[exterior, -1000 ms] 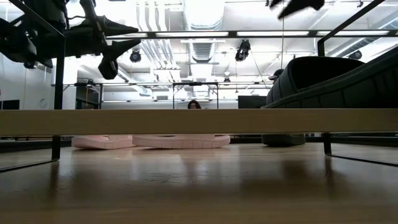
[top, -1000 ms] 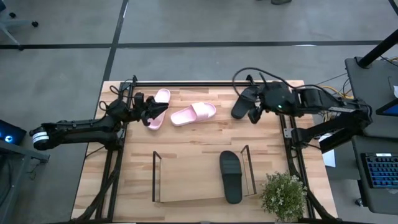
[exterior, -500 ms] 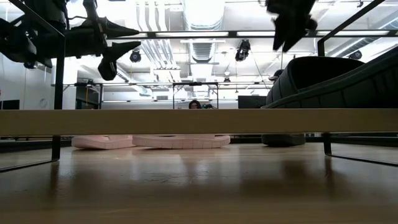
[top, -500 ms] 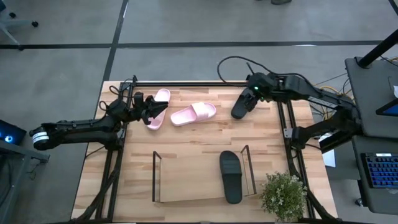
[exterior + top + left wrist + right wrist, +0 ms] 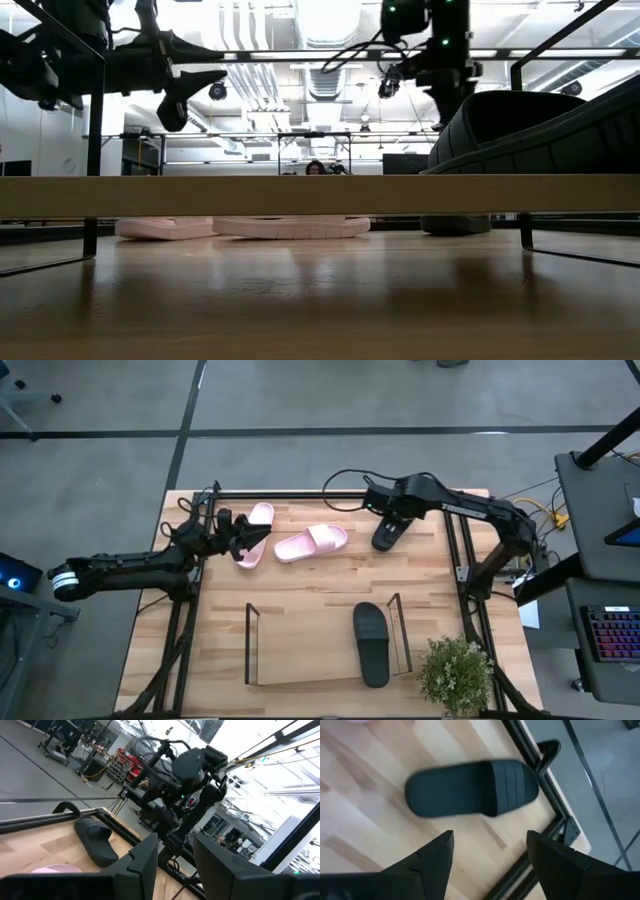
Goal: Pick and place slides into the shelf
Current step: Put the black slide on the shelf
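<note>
One black slide [image 5: 388,531] lies sole-down at the table's far right. My right gripper [image 5: 387,513] hangs above it, tipped steeply down and open; in the right wrist view the slide [image 5: 470,787] lies beyond the spread fingers. Two pink slides lie at the far left: one [image 5: 311,542] in the open, the other [image 5: 257,520] partly under my left gripper [image 5: 258,540]. That gripper is raised off the table, open and holding nothing [image 5: 175,840]. A second black slide [image 5: 370,643] sits in the right end of the shelf [image 5: 300,650] near the front edge.
A black metal frame [image 5: 455,550] edges the table; its far right corner [image 5: 545,775] is close to the black slide. A potted plant [image 5: 456,675] stands at the near right corner. Bare wood lies between the slides and the shelf.
My right gripper has swung from the table's right side toward the left, come down and tipped from nearly level to steeply downward. It now stands over the far black slide. No slide has moved.
</note>
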